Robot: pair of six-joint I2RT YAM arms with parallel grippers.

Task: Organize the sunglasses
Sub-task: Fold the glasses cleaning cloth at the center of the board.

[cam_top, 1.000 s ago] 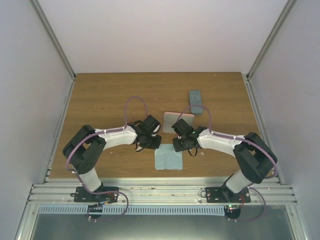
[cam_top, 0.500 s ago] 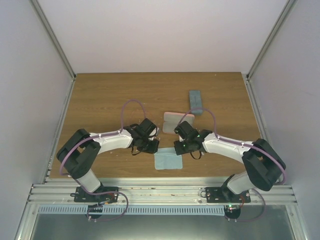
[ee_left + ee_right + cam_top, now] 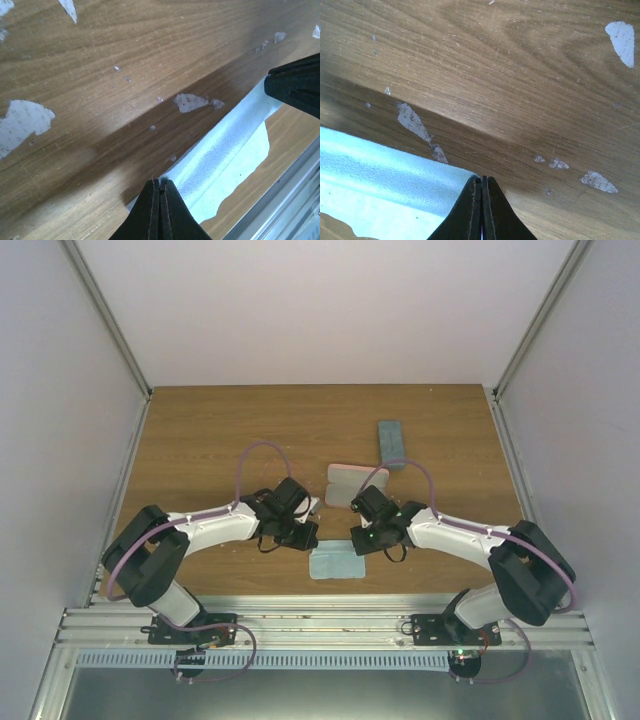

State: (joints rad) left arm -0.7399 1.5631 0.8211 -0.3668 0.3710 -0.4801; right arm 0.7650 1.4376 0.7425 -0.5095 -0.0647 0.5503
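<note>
Both arms draw back over the table (image 3: 200, 440) — the light blue cloth (image 3: 338, 564) now lies shorter, folding toward you.
Your left gripper (image 3: 160, 182) and right gripper (image 3: 481, 178) pinch its far edge, close to the front rail; open wood lies beyond. No sunglasses show — only the pink case (image 3: 345, 483) and blue-grey case (image 3: 392, 444).

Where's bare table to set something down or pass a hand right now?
Bare: far-left table, between left wall and blue-grey case; narrower far-right patch between that case and right wall. Crowded: centre front, where pink case, cloth, left gripper and right gripper bunch, both jaws shut on the cloth.
</note>
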